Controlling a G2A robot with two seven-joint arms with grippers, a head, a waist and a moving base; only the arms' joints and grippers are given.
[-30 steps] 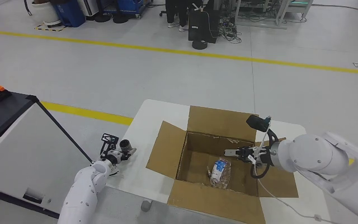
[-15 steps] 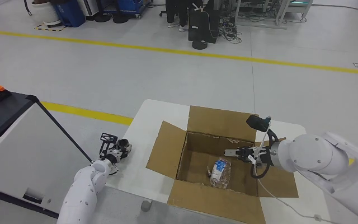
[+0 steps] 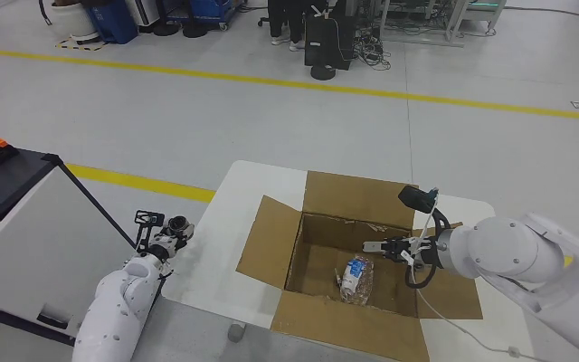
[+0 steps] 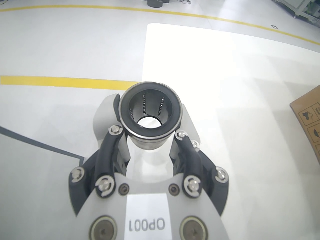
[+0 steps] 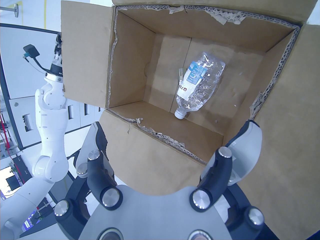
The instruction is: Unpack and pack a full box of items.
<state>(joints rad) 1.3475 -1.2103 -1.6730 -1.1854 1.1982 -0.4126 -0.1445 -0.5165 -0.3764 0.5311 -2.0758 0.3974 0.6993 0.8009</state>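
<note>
Left tool (image 4: 149, 136) clenched on a bearing (image 4: 150, 108), held off the worktop (image 4: 212, 63) edge, well apart from the box (image 3: 330, 195), on its left. Right tool (image 5: 175, 131) released, empty, over the box's right rim. Bottle (image 5: 200, 81) lies on the box floor. I judge packing is under way. Next I'd lift the bearing clear and bring it to the box, leaving the bottle in there.
</note>
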